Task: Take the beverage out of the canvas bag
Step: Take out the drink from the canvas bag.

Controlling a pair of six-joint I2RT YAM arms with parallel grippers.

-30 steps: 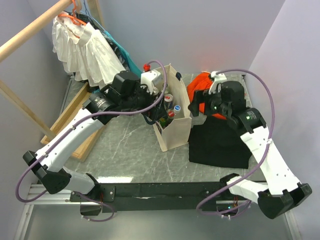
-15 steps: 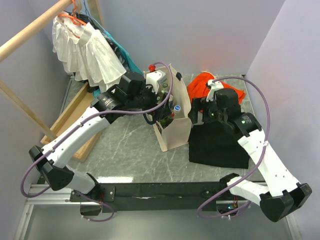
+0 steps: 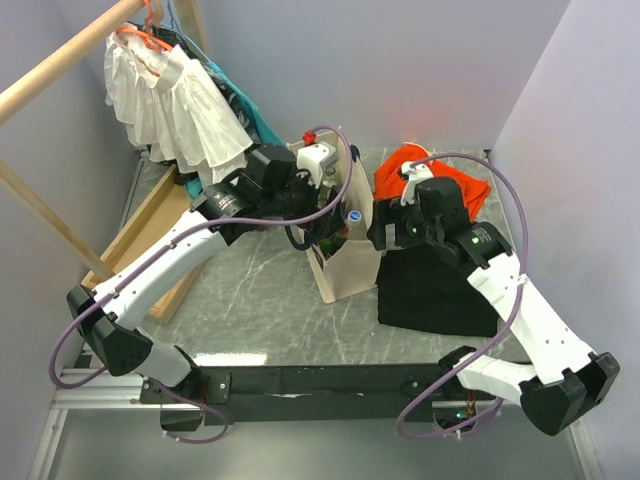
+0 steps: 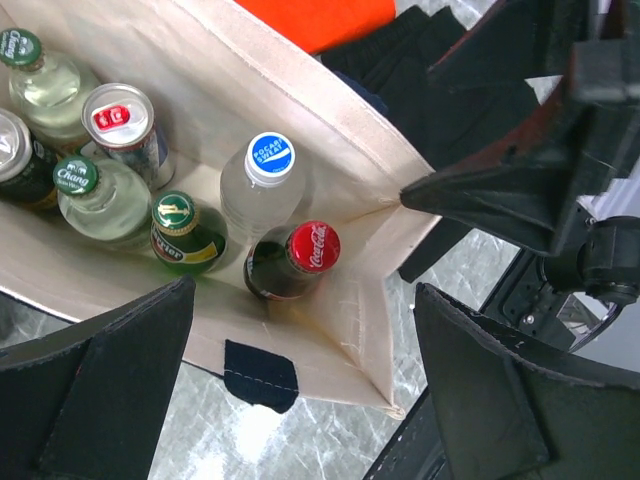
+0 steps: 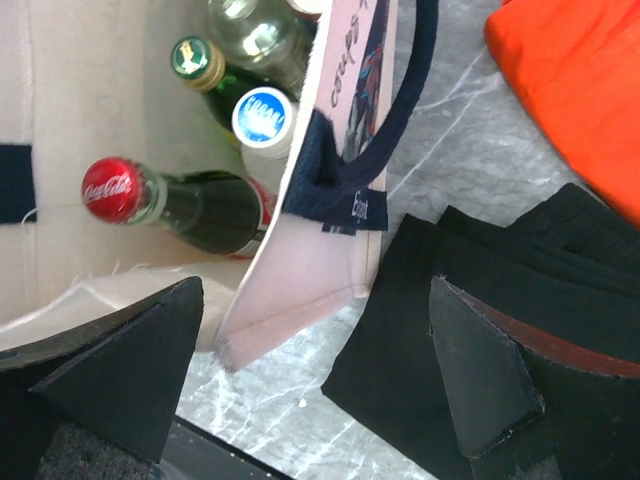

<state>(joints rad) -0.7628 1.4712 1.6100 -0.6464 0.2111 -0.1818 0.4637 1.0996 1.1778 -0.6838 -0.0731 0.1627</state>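
Canvas bag (image 3: 350, 270) holds drinks, looks like reach step; left claw (image 4: 303, 290) wide open, empty (right claw (image 5: 315, 285) open too, straddling bag wall); next probably lower onto cola bottle (image 4: 298, 258).

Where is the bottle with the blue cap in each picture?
Top external: the blue-capped bottle is just right of centre, inside the canvas bag.
Left wrist: upper middle, just above the red-capped cola bottle.
Right wrist: upper left, up and right of that red cap.
Shared landmark: the orange cloth, outside the bag in every view.
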